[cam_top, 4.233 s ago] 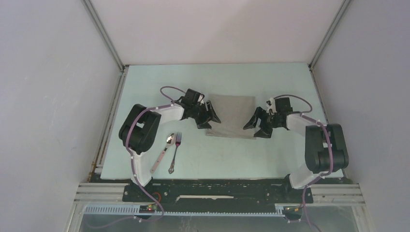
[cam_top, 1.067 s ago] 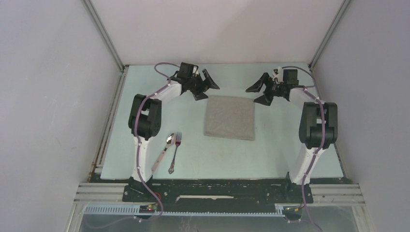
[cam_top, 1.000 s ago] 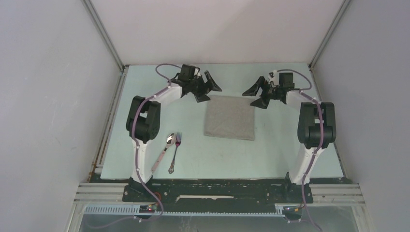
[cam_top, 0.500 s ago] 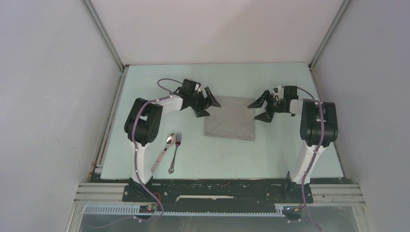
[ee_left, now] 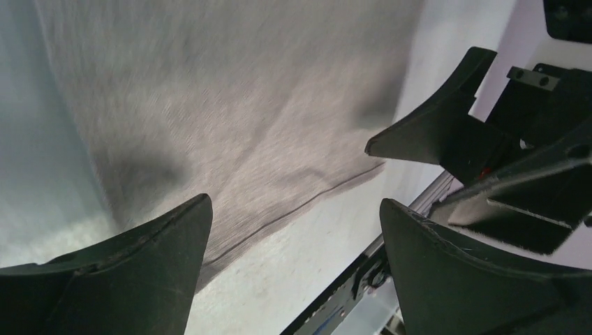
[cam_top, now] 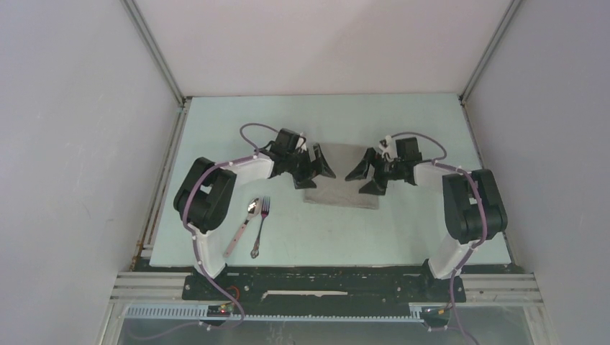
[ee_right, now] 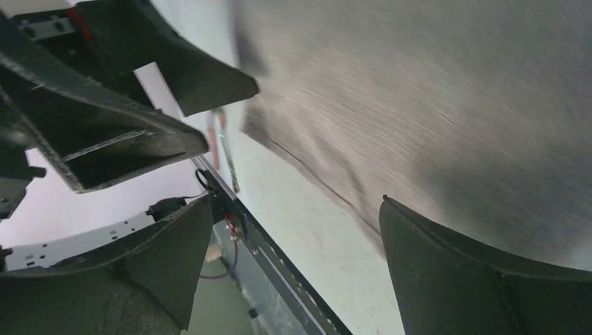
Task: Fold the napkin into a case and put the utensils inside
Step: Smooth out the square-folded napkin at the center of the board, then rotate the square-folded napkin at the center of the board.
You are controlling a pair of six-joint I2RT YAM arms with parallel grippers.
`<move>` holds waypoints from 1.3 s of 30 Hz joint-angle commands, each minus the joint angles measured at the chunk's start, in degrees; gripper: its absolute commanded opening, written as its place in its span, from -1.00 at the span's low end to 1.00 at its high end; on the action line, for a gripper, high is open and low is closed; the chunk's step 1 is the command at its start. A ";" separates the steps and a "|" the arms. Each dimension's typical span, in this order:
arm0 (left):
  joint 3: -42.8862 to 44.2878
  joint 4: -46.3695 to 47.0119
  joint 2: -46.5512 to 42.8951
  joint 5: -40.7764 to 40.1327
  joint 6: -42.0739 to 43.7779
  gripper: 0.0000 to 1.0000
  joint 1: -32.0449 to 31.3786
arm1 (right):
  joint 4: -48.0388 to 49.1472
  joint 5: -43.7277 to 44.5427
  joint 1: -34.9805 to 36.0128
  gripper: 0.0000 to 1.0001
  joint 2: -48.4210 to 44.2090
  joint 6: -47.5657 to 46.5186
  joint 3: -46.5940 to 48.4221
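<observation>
The grey napkin lies flat near the middle of the pale surface, a plain oblong with its near edge running roughly parallel to the surface's near edge. In the left wrist view the napkin fills most of the frame. Its weave is soft and blurred, and a thin dark line runs close along one edge. Whether that line is the edge of a second layer cannot be told. The right wrist view shows the same cloth with the same line near its border.

The left tool hangs over the napkin's left edge and the right tool over its right part, the two pointing toward each other with a strip of cloth between them. Both are released, their fingers spread wide and holding nothing. In the left wrist view the left tool frames cloth and bare surface between its two dark fingers, and the right tool's fingers show at the upper right. The right tool frames the cloth's border in the same way. Whether any fingertip touches the fabric cannot be told.

The spoon and the fork lie side by side on the surface, well apart from the napkin, toward the near left. Their heads point away from the arms' bases, and the spoon is to the left of the fork.
</observation>
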 commanded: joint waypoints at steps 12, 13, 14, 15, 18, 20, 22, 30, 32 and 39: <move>-10.53 0.65 -2.77 -0.19 1.97 0.90 2.30 | -8.97 3.90 -12.22 0.91 -7.91 -6.59 -14.77; -10.15 -0.60 -3.64 -0.45 3.03 0.90 2.17 | -10.91 5.16 -12.22 0.91 -10.03 -7.34 -14.74; -9.36 -2.32 -4.72 -0.77 4.11 0.90 1.95 | -12.95 6.53 -12.15 0.92 -12.55 -7.94 -14.70; -8.64 -3.80 -5.90 -0.96 5.03 0.90 1.70 | -14.81 7.80 -12.08 0.92 -14.78 -8.36 -14.69; -7.08 -6.12 -10.70 0.27 6.30 0.91 0.87 | -19.02 11.31 -11.09 0.93 -18.86 -9.00 -14.84; -6.54 -7.43 -14.83 0.86 7.00 0.91 0.34 | -18.38 11.78 -10.56 0.88 -18.77 -8.78 -15.64; -6.62 -9.16 -18.45 0.45 8.13 0.91 0.21 | -16.44 10.97 -9.92 0.72 -17.66 -7.34 -16.05; -9.63 -16.52 -30.81 -2.13 12.33 0.91 0.21 | -10.51 12.33 -4.54 0.19 -9.66 -4.32 -16.07; -10.70 -16.80 -32.91 -2.51 12.26 0.92 0.20 | -9.59 13.06 -4.08 0.16 -8.61 -3.64 -16.02; -11.01 -16.89 -34.57 -2.29 11.91 0.92 0.21 | -9.33 14.34 -4.27 0.05 -7.16 -2.70 -15.84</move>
